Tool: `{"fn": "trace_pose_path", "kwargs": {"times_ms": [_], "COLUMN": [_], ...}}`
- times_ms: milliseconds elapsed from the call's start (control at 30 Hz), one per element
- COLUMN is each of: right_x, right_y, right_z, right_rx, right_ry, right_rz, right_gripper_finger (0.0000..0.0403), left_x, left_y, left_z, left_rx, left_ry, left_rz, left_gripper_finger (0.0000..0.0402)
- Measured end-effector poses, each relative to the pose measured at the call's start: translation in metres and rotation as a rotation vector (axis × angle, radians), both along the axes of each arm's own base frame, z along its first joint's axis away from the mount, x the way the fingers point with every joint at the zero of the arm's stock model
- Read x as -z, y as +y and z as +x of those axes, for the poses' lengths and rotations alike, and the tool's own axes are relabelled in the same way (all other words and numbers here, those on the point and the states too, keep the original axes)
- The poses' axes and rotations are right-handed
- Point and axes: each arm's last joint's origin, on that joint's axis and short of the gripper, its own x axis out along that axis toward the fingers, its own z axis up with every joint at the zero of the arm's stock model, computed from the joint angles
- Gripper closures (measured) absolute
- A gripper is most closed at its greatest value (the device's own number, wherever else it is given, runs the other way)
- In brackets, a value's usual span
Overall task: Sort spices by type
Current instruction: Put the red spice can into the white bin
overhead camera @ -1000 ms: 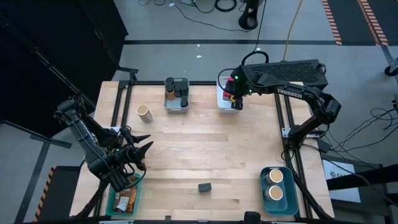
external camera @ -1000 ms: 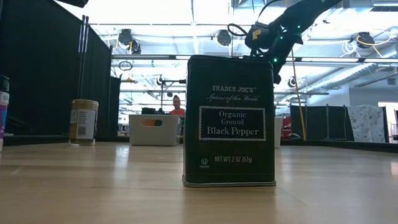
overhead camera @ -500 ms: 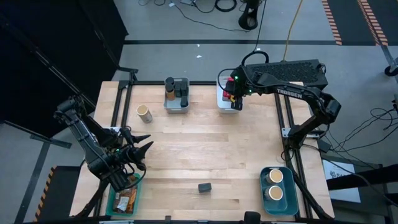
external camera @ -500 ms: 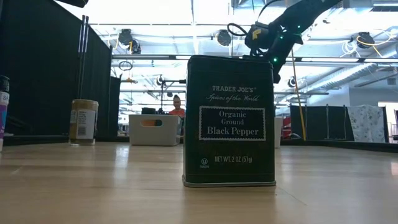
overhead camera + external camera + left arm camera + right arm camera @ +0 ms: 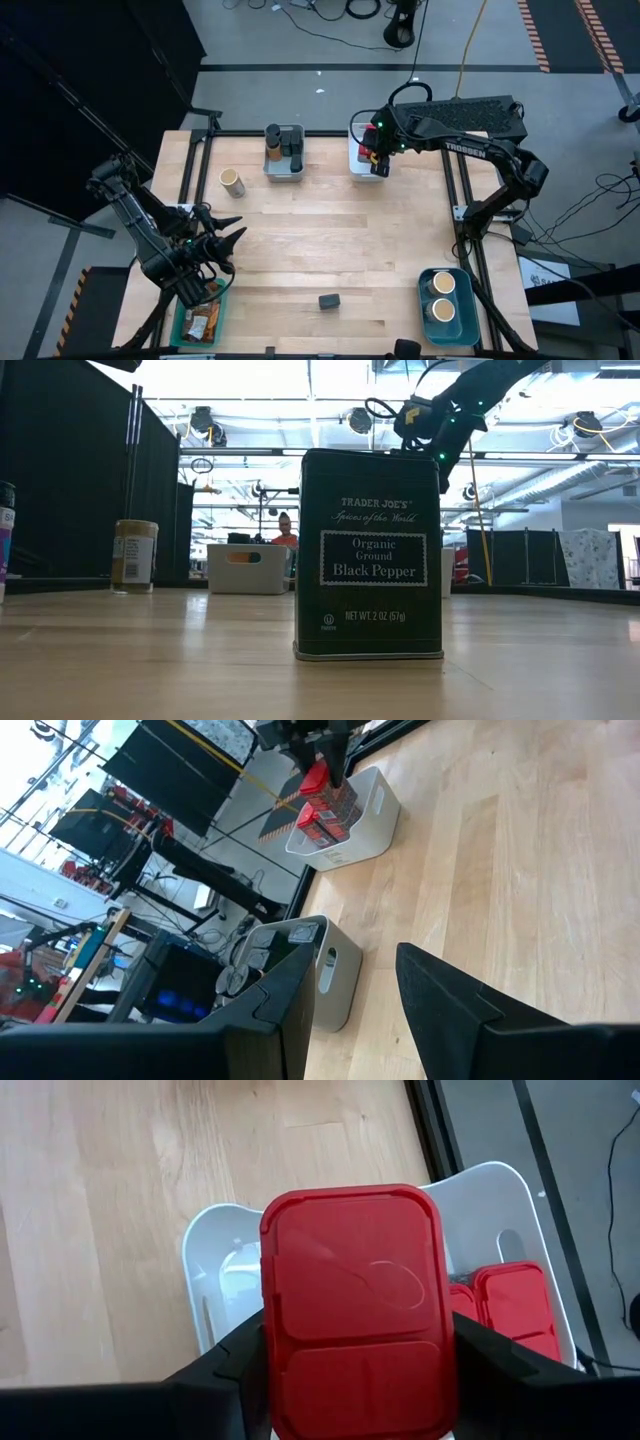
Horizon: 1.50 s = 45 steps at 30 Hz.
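Desk [image 5: 330, 250] of pale wood fills the middle of your high view. Your right arm reaches in from the upper right, its gripper [image 5: 377, 160] over the white bin [image 5: 356, 160] at the top edge; its jaws are closed on a red tin [image 5: 355, 1310], with more red tins [image 5: 515, 1305] already inside. Your left gripper [image 5: 228, 243] waits at the left edge, jaws part open and empty. A grey bin [image 5: 283, 168] at upper centre holds dark jars; beside it stands a tan-topped jar [image 5: 232, 181]. A teal bin [image 5: 446, 300] sits lower right. A black pepper tin [image 5: 370, 555] stands alone at lower centre.
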Motion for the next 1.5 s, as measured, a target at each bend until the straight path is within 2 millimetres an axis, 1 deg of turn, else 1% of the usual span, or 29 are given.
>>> {"fn": "trace_pose_path", "kwargs": {"times_ms": [167, 433, 800, 867, 967, 1033, 1133, 1300, 1500], "right_x": [0.001, 0.003, 0.033, 0.037, 0.040, 0.040, 0.040, 0.040, 0.029], "right_y": [0.000, 0.001, -0.008, -0.009, -0.010, -0.010, -0.010, -0.011, -0.008], "right_z": [-0.002, -0.002, 0.011, 0.013, 0.013, 0.013, 0.013, 0.011, 0.007], "right_rx": [0.048, 0.020, -0.056, -0.056, -0.055, -0.048, -0.046, -0.026, -0.010], "right_ry": [0.018, 0.038, 0.111, 0.116, 0.132, 0.139, 0.149, 0.180, 0.168], "right_rz": [0.011, 0.014, 0.037, 0.041, 0.041, 0.030, 0.027, -0.001, -0.038], "right_gripper_finger": [0.0210, 0.0210, 0.0210, 0.0200, 0.0172, 0.0157, 0.0146, 0.0146, 0.0148], "left_x": [0.000, 0.000, 0.000, 0.000, 0.000, 0.000, 0.000, 0.000, 0.000], "left_y": [0.000, 0.000, 0.000, 0.000, 0.000, 0.000, 0.000, 0.000, 0.000], "left_z": [0.000, 0.000, 0.000, 0.000, 0.000, 0.000, 0.000, 0.000, 0.000], "left_rx": [0.000, 0.000, 0.000, -0.001, -0.001, 0.000, 0.000, 0.000, 0.000], "left_ry": [0.000, 0.000, 0.003, 0.003, 0.003, 0.004, 0.005, 0.005, 0.005], "left_rz": [0.000, 0.000, -0.003, -0.003, -0.003, -0.002, -0.001, -0.001, 0.000], "left_gripper_finger": [0.0258, 0.0258, 0.0258, 0.0258, 0.0258, 0.0258, 0.0258, 0.0258, 0.0258]}}
